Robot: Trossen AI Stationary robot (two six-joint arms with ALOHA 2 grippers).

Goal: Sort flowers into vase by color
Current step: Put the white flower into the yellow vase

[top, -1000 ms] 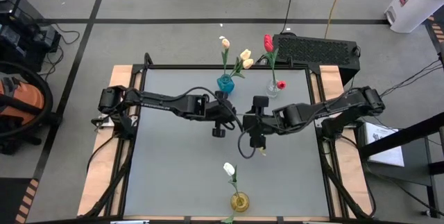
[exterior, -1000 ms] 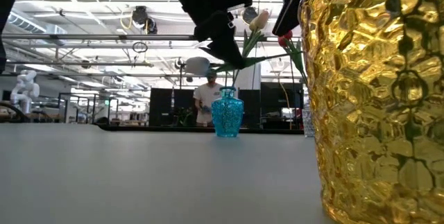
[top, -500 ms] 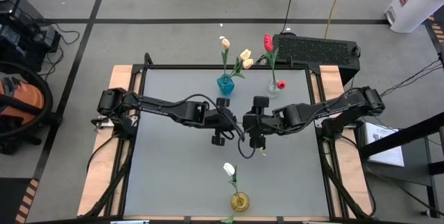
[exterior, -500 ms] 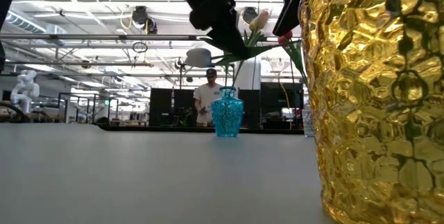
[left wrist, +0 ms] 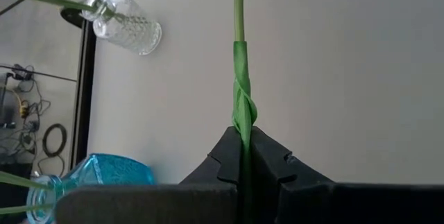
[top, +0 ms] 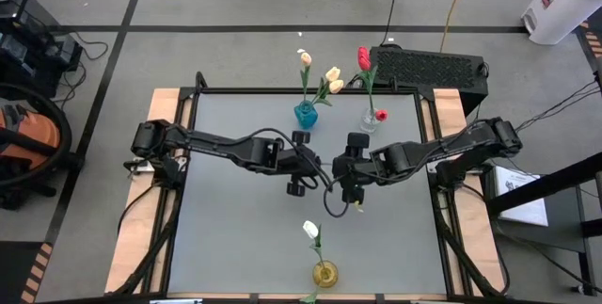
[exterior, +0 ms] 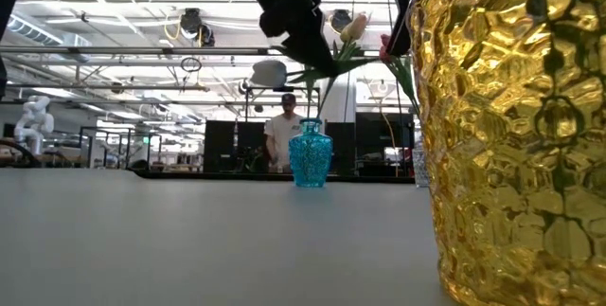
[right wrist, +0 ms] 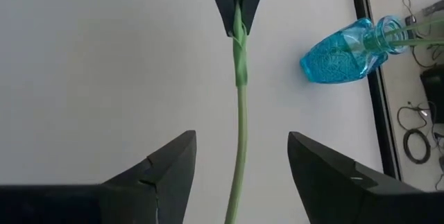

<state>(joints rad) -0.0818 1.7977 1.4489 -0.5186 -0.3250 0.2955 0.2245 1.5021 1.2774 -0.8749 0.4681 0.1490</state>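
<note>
A green tulip stem spans the gap between my two grippers above the table's middle; its bud is hidden. My left gripper is shut on it. My right gripper faces it, open, one finger on each side of the stem without touching. A blue vase with cream-yellow tulips and a clear vase with red tulips stand at the far edge. A gold vase with a white tulip stands at the near edge. My left gripper pinches the stem between its two fingers at the leaf-wrapped part. The fingers come slanting down from the table's left and close on the stem. The stem is lifted clear of the table and runs on straight toward the right gripper.
The gold vase fills the low view's right side, and the blue vase stands beyond it. A black box sits behind the far edge. A person stands far off in the room. Bare grey tabletop lies left of the gold vase.
My left gripper has moved slightly toward the near edge. My right gripper has shifted a little toward the table's right.
</note>
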